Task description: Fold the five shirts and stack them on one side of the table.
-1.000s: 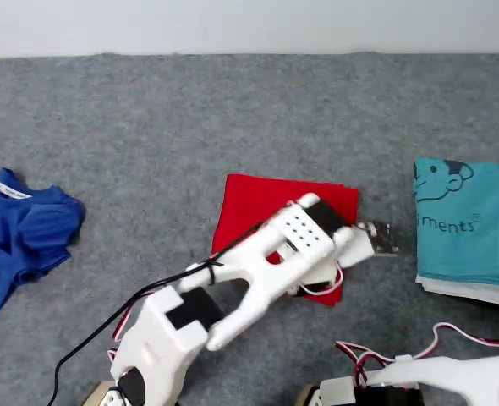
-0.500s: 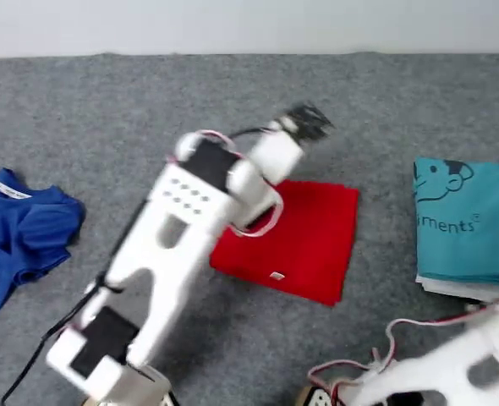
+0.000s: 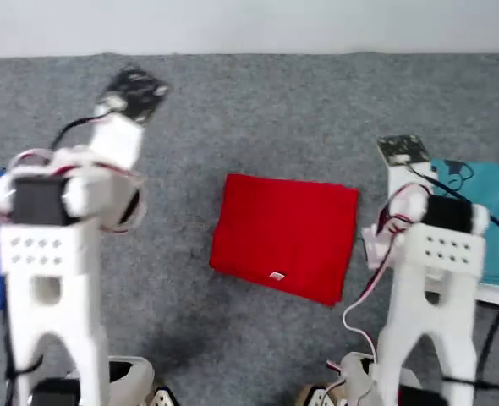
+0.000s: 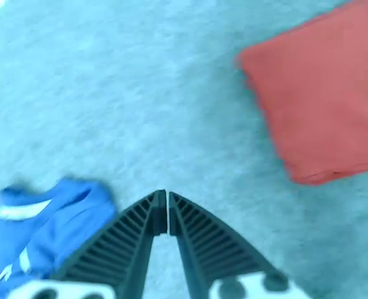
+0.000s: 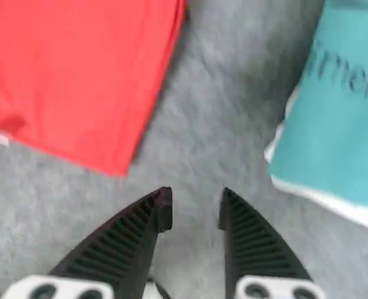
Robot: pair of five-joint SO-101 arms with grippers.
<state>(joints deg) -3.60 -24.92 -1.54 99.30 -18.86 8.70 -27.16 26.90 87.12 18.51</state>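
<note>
The folded red shirt [image 3: 285, 235] lies flat at the middle of the grey surface [image 3: 258, 110], well apart from the teal shirt [image 3: 495, 228] at 3 o'clock, which tops a stack with a white layer [image 5: 309, 193] under it. A crumpled blue shirt [image 4: 40, 230] sits at 9 o'clock. The left arm [image 3: 51, 254] stands raised between blue and red with its jaws clenched on nothing. The right arm [image 3: 431, 254] hangs over the gap between red and teal, jaws released and empty. I reckon carrying the red one across is the risk: a pinch at one edge could let the folds drop open, dragging it could rumple it, and a careless landing might shove the stack askew. The teal shirt carries dark lettering and a cartoon face, the red hem a small white tag [image 3: 276, 276], and the blue collar a white label [image 4: 23, 212].
</note>
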